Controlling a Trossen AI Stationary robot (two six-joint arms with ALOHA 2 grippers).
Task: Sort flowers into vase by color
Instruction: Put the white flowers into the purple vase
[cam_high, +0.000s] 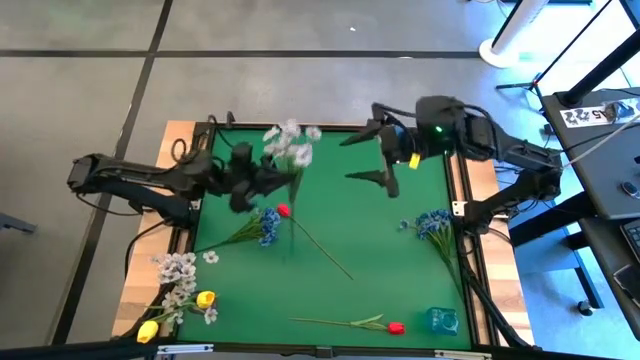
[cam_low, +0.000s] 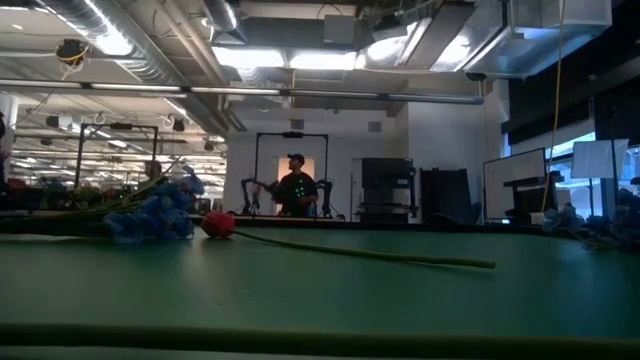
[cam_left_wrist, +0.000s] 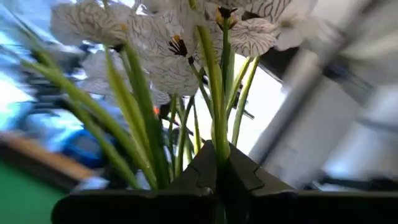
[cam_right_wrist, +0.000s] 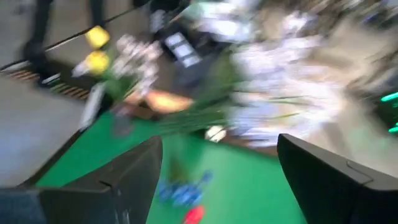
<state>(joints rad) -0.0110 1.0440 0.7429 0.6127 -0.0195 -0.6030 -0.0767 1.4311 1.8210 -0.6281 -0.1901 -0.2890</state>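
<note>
My left gripper (cam_high: 262, 182) is shut on a white small-blossom spray (cam_high: 291, 146), held above the far middle of the green mat. The same white spray (cam_left_wrist: 168, 43) fills the left wrist view. My right gripper (cam_high: 372, 156) hovers open just right of the spray, touching nothing; its fingers frame the blurred white spray (cam_right_wrist: 280, 81). On the mat lie a red tulip (cam_high: 284, 210) beside a blue cluster (cam_high: 267, 226), another blue cluster (cam_high: 432, 222), a second red tulip (cam_high: 395, 327), more white sprays (cam_high: 178, 270) and two yellow tulips (cam_high: 205, 298). My left gripper pinches the white spray's bundled green stems (cam_left_wrist: 219, 152) between its two fingers (cam_left_wrist: 249, 174), below the blossoms. The fingers come in roughly level from the table's left and lie across the stems. The spray is lifted clear of the mat, and its blossoms stand beyond the fingertips.
A small teal glass vase (cam_high: 441, 320) stands at the mat's near right corner. The red tulip (cam_low: 218, 224) and blue cluster (cam_low: 150, 215) show in the low view, the tulip's stem running right. A person stands far off in the room behind. Bare green mat (cam_high: 390, 260) lies mid-table.
</note>
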